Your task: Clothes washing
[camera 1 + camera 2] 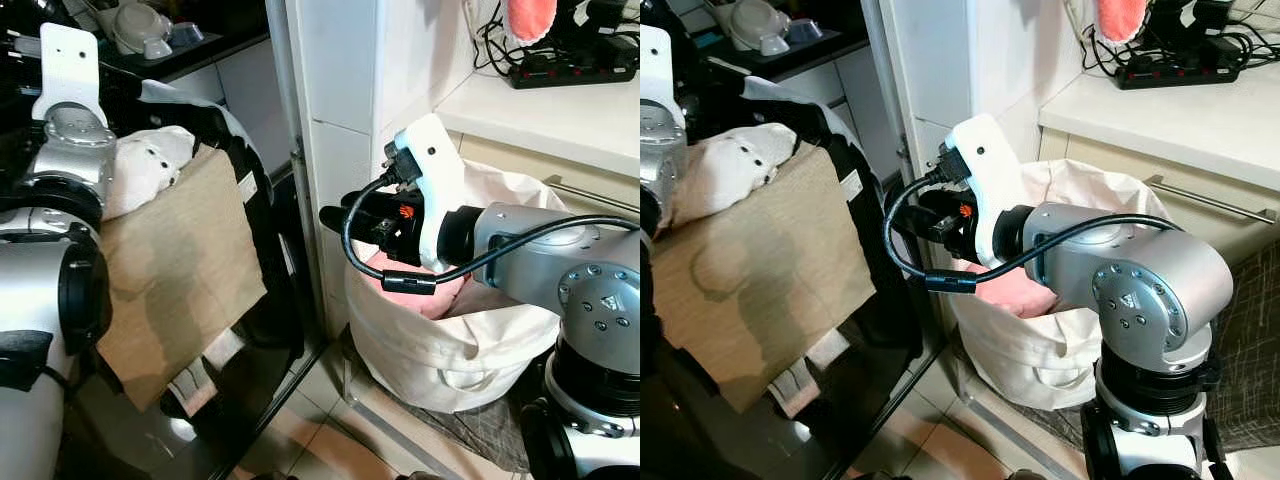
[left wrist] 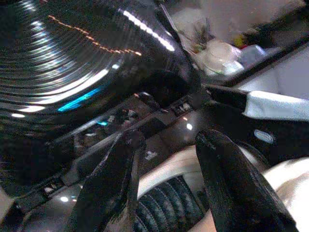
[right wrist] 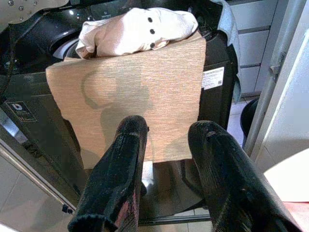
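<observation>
Right gripper (image 3: pixel 166 140) above laundry bag (image 1: pixel 440 350)

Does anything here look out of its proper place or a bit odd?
Yes. A tan cloth hangs over the front of the black washing machine instead of lying inside, with a cream garment heaped on its top edge. The right gripper, open and empty, points toward them from above the laundry bag.

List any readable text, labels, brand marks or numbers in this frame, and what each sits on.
None can be read as words.
White care label on the tan cloth: print too small.
Small panel sticker on the black washing machine: a logo mark, text too small.
Orange mark on the right gripper's body: a blurred logo, not legible.
</observation>
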Controlling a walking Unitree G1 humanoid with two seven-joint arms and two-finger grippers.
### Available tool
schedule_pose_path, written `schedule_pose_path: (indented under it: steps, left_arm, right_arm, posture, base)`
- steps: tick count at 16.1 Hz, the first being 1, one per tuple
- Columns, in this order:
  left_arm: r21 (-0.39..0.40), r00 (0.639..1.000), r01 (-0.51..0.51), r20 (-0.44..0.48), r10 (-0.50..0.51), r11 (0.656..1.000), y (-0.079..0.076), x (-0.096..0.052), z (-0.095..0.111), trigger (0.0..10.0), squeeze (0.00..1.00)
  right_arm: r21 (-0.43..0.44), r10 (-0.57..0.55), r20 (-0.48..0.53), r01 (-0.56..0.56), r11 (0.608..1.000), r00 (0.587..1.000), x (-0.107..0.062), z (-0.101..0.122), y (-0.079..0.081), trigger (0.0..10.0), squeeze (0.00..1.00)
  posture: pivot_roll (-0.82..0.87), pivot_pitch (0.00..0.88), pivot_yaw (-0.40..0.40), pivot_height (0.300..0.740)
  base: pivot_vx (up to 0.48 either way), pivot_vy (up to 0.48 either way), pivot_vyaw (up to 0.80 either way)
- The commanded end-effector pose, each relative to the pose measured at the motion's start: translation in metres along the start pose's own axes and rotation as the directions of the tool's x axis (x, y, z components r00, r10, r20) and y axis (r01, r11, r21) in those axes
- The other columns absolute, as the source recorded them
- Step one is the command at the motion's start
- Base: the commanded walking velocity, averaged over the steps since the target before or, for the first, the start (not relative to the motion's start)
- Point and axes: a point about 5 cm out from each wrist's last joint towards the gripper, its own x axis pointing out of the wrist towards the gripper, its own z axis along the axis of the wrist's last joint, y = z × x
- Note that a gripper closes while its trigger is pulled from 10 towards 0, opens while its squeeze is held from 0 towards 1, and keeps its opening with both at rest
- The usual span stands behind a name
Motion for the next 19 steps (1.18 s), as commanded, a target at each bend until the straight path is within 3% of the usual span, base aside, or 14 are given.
schedule_pose_path:
  steps: [1,3,4,5,6,7,8,9,11,12,13,14,16,19]
  left_arm:
    - [-0.040,0.997,-0.047,0.064,0.050,0.998,0.006,0.002,0.020,10.0,0.00]
    - [-0.161,0.994,0.103,0.062,-0.094,0.982,-0.011,-0.002,0.027,10.0,0.00]
    - [-0.206,0.975,0.222,0.076,-0.211,0.953,-0.028,-0.007,0.032,10.0,0.00]
    - [-0.206,0.960,0.279,0.084,-0.267,0.938,-0.036,-0.010,0.033,10.0,0.00]
    - [-0.165,0.912,0.410,0.072,-0.404,0.897,-0.055,-0.018,0.028,10.0,0.00]
    - [-0.130,0.881,0.472,0.046,-0.470,0.872,-0.067,-0.023,0.020,10.0,0.00]
    - [-0.212,0.835,0.544,0.043,-0.549,0.812,-0.077,-0.029,0.016,10.0,0.00]
    - [-0.230,0.799,0.589,0.018,-0.601,0.775,-0.082,-0.032,0.009,10.0,0.00]
    - [-0.207,0.749,0.632,-0.086,-0.657,0.747,-0.084,-0.035,-0.009,10.0,0.00]
    - [-0.139,0.759,0.618,-0.148,-0.634,0.773,-0.079,-0.034,-0.020,10.0,0.00]
    - [-0.029,0.816,0.547,-0.203,-0.541,0.836,-0.067,-0.028,-0.032,10.0,0.00]
    - [-0.038,0.838,0.502,-0.228,-0.496,0.864,-0.060,-0.026,-0.039,10.0,0.00]
    - [-0.066,0.841,0.460,-0.288,-0.458,0.886,-0.051,-0.025,-0.056,10.0,0.00]
    - [-0.103,0.895,0.266,-0.344,-0.285,0.958,-0.026,-0.019,-0.078,10.0,0.00]
  right_arm:
    - [-0.008,-0.013,0.014,0.013,1.000,1.000,0.000,0.003,0.000,10.0,0.00]
    - [-0.007,-0.015,0.016,0.015,1.000,1.000,-0.001,0.002,-0.001,10.0,0.00]
    - [-0.007,-0.016,0.018,0.016,1.000,1.000,-0.001,0.002,-0.001,10.0,0.00]
    - [-0.006,-0.018,0.019,0.018,1.000,1.000,-0.001,0.001,-0.002,10.0,0.00]
    - [0.001,-0.034,0.023,0.034,0.999,0.999,-0.003,0.000,-0.005,10.0,0.00]
    - [0.005,-0.046,0.023,0.046,0.999,0.999,-0.005,-0.002,-0.007,10.0,0.00]
    - [0.007,-0.046,0.023,0.045,0.999,0.999,-0.006,-0.003,-0.007,10.0,0.00]
    - [0.006,-0.038,0.021,0.038,0.999,0.999,-0.007,-0.005,-0.006,10.0,0.00]
    - [0.001,-0.010,0.003,0.010,1.000,1.000,-0.008,-0.008,-0.003,10.0,0.00]
    - [-0.011,0.022,-0.018,-0.022,1.000,1.000,-0.008,-0.012,0.002,10.0,0.00]
    - [-0.025,0.047,-0.042,-0.048,0.999,0.998,-0.008,-0.016,0.007,10.0,0.00]
    - [-0.030,0.058,-0.050,-0.059,0.998,0.997,-0.008,-0.017,0.010,10.0,0.00]
    - [-0.028,0.063,-0.059,-0.065,0.998,0.996,-0.008,-0.019,0.012,10.0,0.00]
    - [-0.025,0.042,-0.069,-0.044,0.999,0.997,-0.010,-0.020,0.009,10.0,0.00]
  posture:
    - [-0.28,0.000,0.155,0.740]
    - [-0.27,0.000,0.159,0.740]
    - [-0.26,0.000,0.161,0.740]
    - [-0.26,0.000,0.161,0.740]
    - [-0.25,0.000,0.157,0.740]
    - [-0.25,0.000,0.159,0.740]
    - [-0.24,0.000,0.160,0.740]
    - [-0.24,0.000,0.160,0.740]
    - [-0.24,0.000,0.163,0.740]
    - [-0.25,0.000,0.165,0.740]
    - [-0.25,0.000,0.163,0.740]
    - [-0.26,0.000,0.162,0.740]
    - [-0.27,0.000,0.160,0.740]
    - [-0.28,0.000,0.159,0.740]
  base:
    - [0.000,0.000,0.00]
    - [0.000,0.000,0.00]
    - [0.000,0.000,0.00]
    - [0.000,0.000,0.00]
    - [0.000,0.000,0.00]
    - [0.000,0.000,0.00]
    - [0.000,0.000,0.00]
    - [0.000,0.000,0.00]
    - [0.000,0.000,0.00]
    - [0.000,0.000,0.00]
    - [0.000,0.000,0.00]
    - [0.000,0.000,0.00]
    - [0.000,0.000,0.00]
    - [0.000,0.000,0.00]
